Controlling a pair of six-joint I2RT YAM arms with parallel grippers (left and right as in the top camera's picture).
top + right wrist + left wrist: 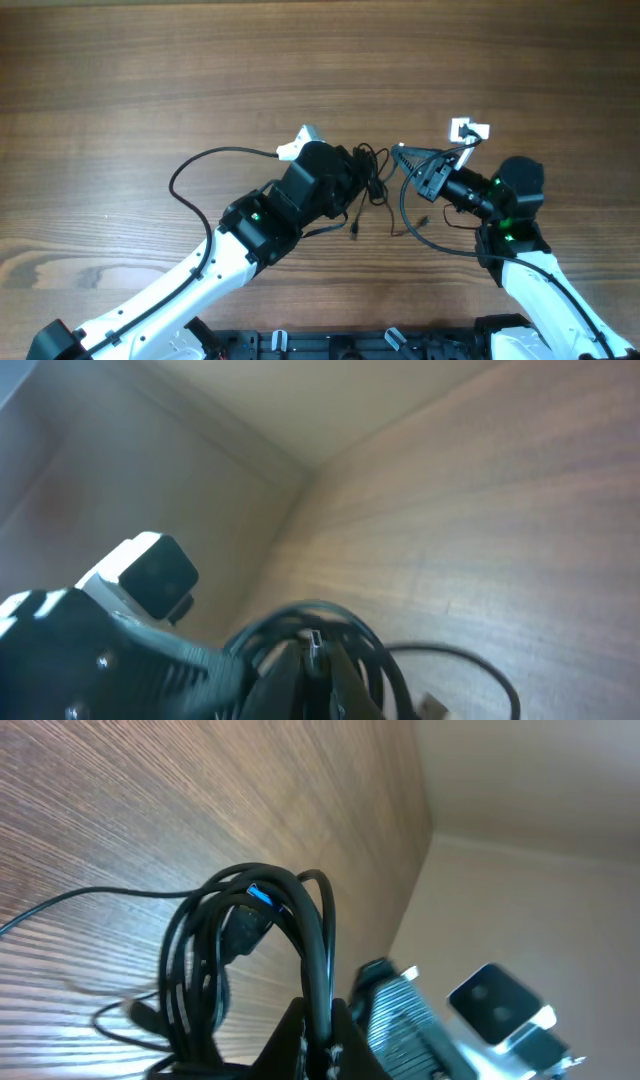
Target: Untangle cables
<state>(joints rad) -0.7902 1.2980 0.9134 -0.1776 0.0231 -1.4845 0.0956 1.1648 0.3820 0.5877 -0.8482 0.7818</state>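
The cables [377,183] are a small black knot held above the wooden table between my two grippers. My left gripper [361,170] is shut on one strand of the knot; in the left wrist view the strand runs up from between the fingers [320,1038] to a bundle of loops [235,935] with a blue-tipped plug. My right gripper [404,154] faces it from the right and is shut on a small metal plug end [313,644], with cable loops [395,660] around its fingers [315,668].
One long black cord [182,172] loops over the table to the left, ending at the left gripper's white camera mount. A white camera mount sits on the right gripper. Loose cord ends [420,216] trail toward the table's front.
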